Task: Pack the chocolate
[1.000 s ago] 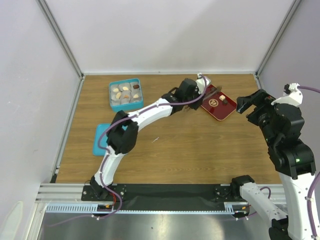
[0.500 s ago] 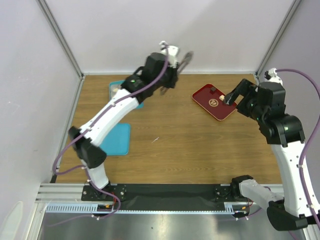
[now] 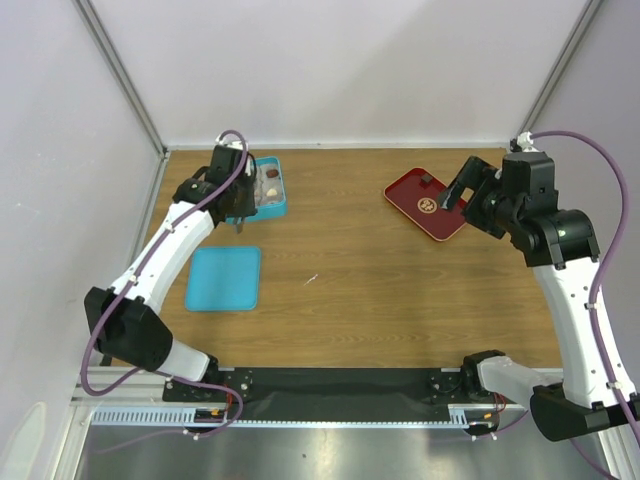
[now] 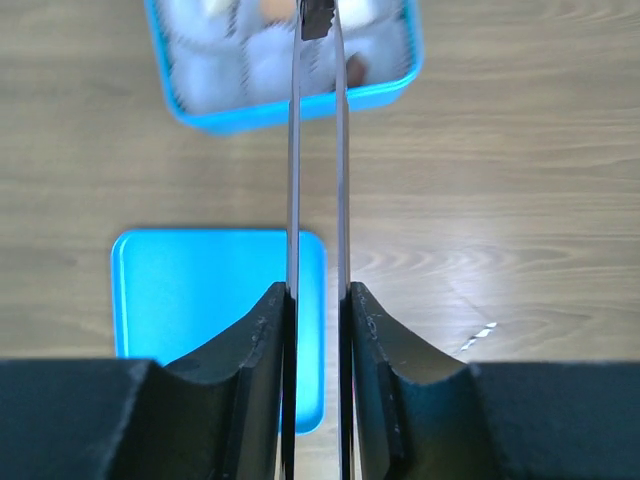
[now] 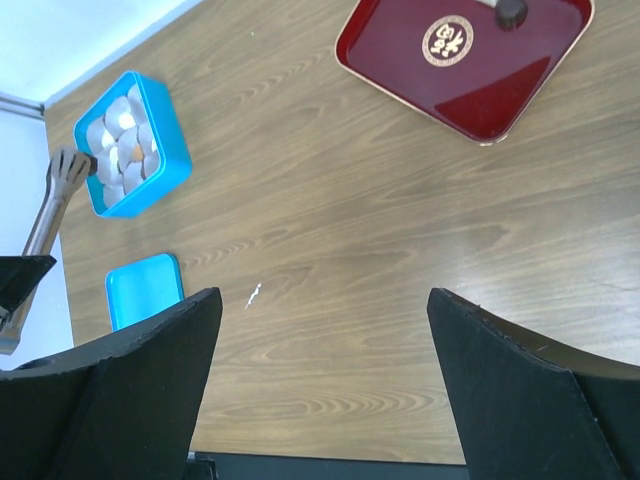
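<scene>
Blue lid (image 3: 224, 278) lies flat on the tabletop (image 3: 350, 290) over on the left; left end effector (image 4: 318, 300) is clamped on the metal tongs (image 4: 294, 160), tips hanging over the blue box (image 4: 250, 117); most of the chocolate (image 5: 122, 145) sits in that box, with one dark piece (image 5: 512, 12) on the red tray (image 5: 470, 90) further right; right end effector (image 5: 320, 300) gapes wide, holding nothing

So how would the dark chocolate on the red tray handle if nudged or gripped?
The dark chocolate looks small and rounded, so probably light and apt to roll or skid on the glossy red tray. Between the narrow metal tongs held by the left tool, it could slip out; a hard squeeze might dent it.
</scene>
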{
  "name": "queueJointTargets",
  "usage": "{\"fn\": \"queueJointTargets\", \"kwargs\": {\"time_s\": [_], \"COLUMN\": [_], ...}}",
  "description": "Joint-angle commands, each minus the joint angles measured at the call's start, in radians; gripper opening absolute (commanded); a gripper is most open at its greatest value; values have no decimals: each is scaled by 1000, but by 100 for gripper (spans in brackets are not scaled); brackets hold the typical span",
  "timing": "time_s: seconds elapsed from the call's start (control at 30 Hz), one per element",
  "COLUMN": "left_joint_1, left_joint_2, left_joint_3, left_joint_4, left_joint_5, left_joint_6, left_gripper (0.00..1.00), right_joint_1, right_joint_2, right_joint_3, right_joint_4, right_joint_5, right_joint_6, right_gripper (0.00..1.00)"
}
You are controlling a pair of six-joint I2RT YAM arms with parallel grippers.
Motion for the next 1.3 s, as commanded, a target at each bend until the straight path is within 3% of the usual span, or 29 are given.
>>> {"fn": "queueJointTargets", "kwargs": {"time_s": [0.0,1.27], "left_joint_1": [43,73], "left_joint_2": [-42,92], "left_joint_3": [-23,-21], "left_joint_4": [12,-25], "left_joint_5": [41,15], "left_joint_6": [-20,-8], "left_gripper": [33,34], "right_joint_1": [4,6], "right_joint_2": [9,45], "right_joint_3": [0,90], "right_joint_4": [-8,-14], "right_joint_5": [-21,-2], "right_joint_6": [17,9], "right_gripper": [91,92]}}
